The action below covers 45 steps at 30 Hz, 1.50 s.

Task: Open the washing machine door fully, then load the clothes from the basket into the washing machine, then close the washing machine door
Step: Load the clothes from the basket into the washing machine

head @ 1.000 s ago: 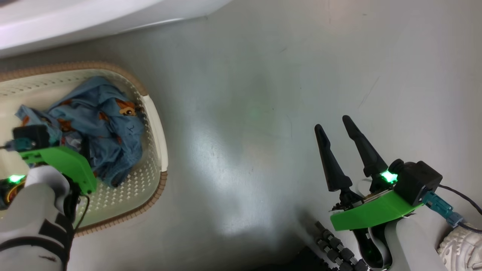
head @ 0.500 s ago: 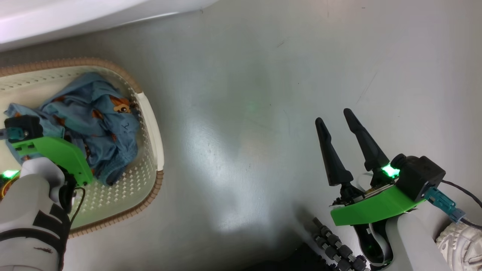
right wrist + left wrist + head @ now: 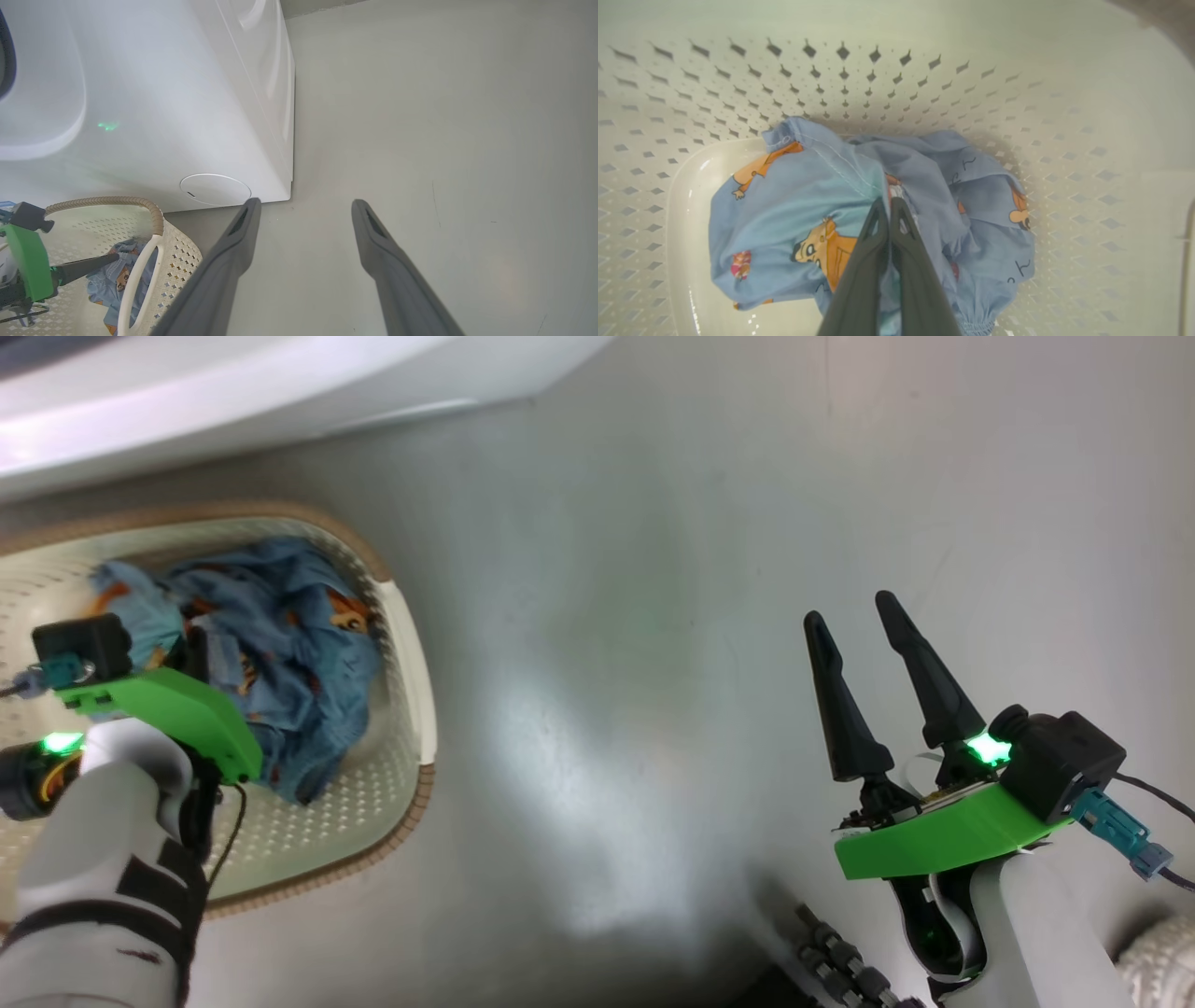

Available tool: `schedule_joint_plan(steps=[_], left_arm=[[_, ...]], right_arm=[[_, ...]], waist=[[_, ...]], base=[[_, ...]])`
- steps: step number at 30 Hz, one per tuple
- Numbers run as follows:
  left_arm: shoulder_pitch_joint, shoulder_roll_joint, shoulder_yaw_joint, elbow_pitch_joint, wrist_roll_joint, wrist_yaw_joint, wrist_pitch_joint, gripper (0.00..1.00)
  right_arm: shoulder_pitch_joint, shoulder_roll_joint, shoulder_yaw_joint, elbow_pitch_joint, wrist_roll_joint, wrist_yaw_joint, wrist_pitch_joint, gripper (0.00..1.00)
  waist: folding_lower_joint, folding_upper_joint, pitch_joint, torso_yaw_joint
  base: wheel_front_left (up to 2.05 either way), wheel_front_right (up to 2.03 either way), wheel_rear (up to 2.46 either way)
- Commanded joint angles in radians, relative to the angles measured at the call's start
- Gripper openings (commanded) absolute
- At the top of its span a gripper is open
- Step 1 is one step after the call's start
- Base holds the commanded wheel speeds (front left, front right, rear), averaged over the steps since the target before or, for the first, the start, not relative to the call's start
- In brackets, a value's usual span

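Evidently little is left to load: the left jaws are pinched shut on the clothes [image 3: 784, 200], bunched in the basket [image 3: 1017, 93] around them. The right jaws stand wide and empty, the washing machine [image 3: 187, 93] ahead-left; lifting, loading and door-closing remain.

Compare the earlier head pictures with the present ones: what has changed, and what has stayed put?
The left tool has shut on the clothes in the basket, pinching a fold; before, it was open. The head view shifted slightly. Unchanged: the right tool stays open above the floor, and the basket stays beside the washing machine.
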Motion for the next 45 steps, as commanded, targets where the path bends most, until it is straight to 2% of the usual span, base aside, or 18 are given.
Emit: schedule_joint_plan(steps=[1, 4, 11, 12, 13, 16, 22, 27, 39, 45], left_arm=[[0.06, 0.024, 0.013, -0.024, -0.005, -0.009, -0.023, 0.0], [0.104, 0.017, 0.018, -0.082, -0.012, -0.019, -0.036, 0.0], [0.287, -0.002, 0.093, -0.391, 0.004, -0.024, -0.037, 0.0], [0.287, -0.002, 0.093, -0.391, 0.004, -0.024, -0.037, 0.0], [0.343, -0.013, 0.118, -0.483, 0.022, -0.025, -0.037, 0.0], [0.449, -0.04, 0.169, -0.641, 0.061, -0.027, -0.038, 0.0], [0.555, -0.065, 0.218, -0.795, 0.113, -0.029, -0.038, 0.0], [0.639, -0.083, 0.237, -0.965, 0.208, -0.028, -0.038, 0.0], [0.802, -0.115, 0.289, -1.22, 0.258, -0.015, -0.038, 0.0], [0.868, -0.118, 0.288, -1.288, 0.274, 0.005, -0.038, 0.0]], right_arm=[[0.021, -0.001, 0.014, -0.012, -0.01, 0.003, -0.005, 1.0], [0.022, -0.001, 0.009, -0.007, -0.016, 0.003, -0.005, 1.0], [0.043, -0.001, 0.005, 0.016, -0.036, 0.003, -0.005, 1.0], [0.043, -0.001, 0.005, 0.016, -0.036, 0.003, -0.005, 1.0], [0.053, -0.001, 0.003, 0.023, -0.043, 0.003, -0.005, 1.0], [0.074, -0.001, -0.003, 0.035, -0.048, 0.003, -0.005, 1.0], [0.103, -0.001, -0.004, 0.049, -0.058, 0.003, -0.005, 1.0], [0.13, -0.001, -0.015, 0.055, -0.068, 0.003, -0.005, 1.0], [0.206, -0.001, -0.026, 0.07, -0.073, 0.003, -0.005, 1.0], [0.243, -0.001, -0.037, 0.079, -0.074, 0.003, -0.005, 1.0]], waist=[[0.0, 0.0, -0.048, 0.034], [0.0, 0.0, -0.093, 0.056], [0.0, 0.0, -0.21, 0.107], [0.0, 0.0, -0.21, 0.107], [0.0, 0.0, -0.244, 0.12], [0.0, 0.0, -0.312, 0.141], [0.0, 0.0, -0.389, 0.16], [0.0, 0.0, -0.458, 0.179], [0.0, 0.0, -0.63, 0.206], [0.0, 0.0, -0.715, 0.226]], base=[[0.0, 0.0, 0.0], [0.0, 0.0, 0.0], [0.0, 0.0, 0.0], [0.0, 0.0, 0.0], [0.0, 0.0, 0.0], [0.0, 0.0, 0.0], [0.0, 0.0, 0.0], [0.0, 0.0, 0.0], [0.0, 0.0, 0.0], [0.0, 0.0, 0.0]])
